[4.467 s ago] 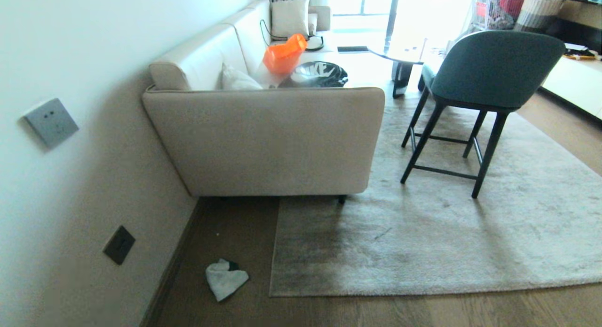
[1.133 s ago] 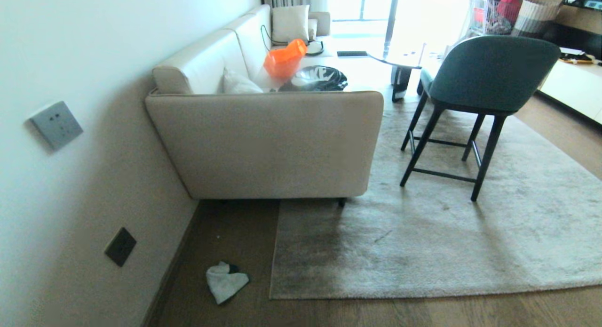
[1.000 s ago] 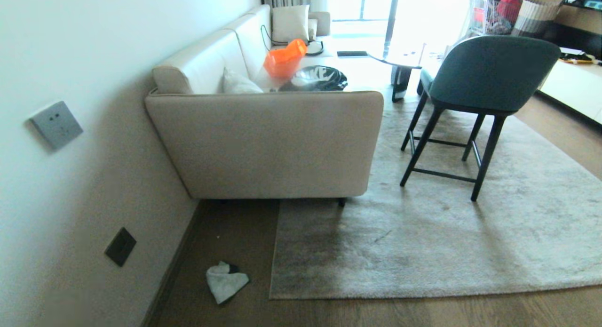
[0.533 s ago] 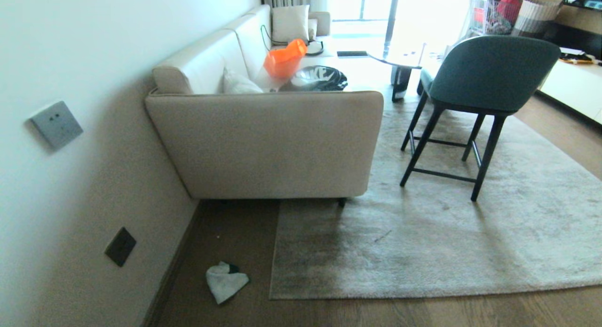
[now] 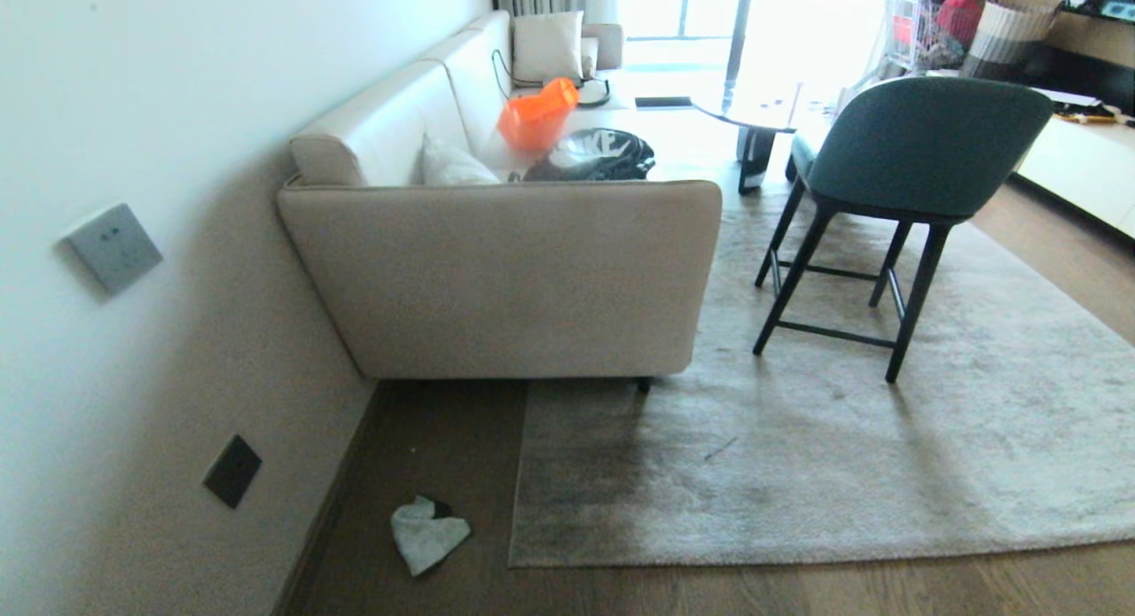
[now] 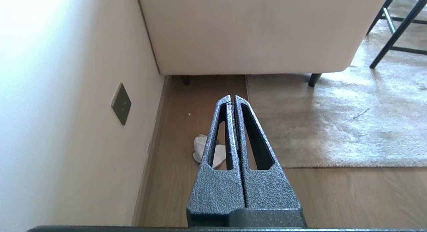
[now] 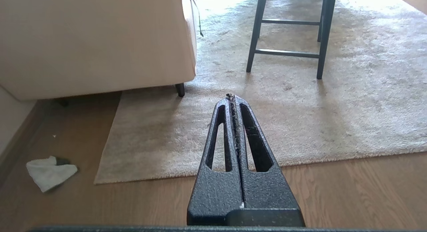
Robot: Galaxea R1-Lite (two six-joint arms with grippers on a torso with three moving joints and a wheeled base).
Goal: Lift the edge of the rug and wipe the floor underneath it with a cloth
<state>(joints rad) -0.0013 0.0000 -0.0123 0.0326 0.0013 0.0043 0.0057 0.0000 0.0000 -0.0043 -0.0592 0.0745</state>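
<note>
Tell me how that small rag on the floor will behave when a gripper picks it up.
The cloth lies crumpled with soft folds on the floor, so it will probably droop limply. It looks small and thin, likely very light. Pushed, it would likely bunch rather than slide whole.

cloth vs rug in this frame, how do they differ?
The cloth is a small, pale grey-green rag; the rug is very large and grey-beige. The cloth lies crumpled and folded over; the rug lies flat with a straight edge and square corner. The cloth sits clear in the strip by the wall; the rug bears the chair and a sofa leg. Both rest on the wood floor, apart from each other, with no claw touching either.
</note>
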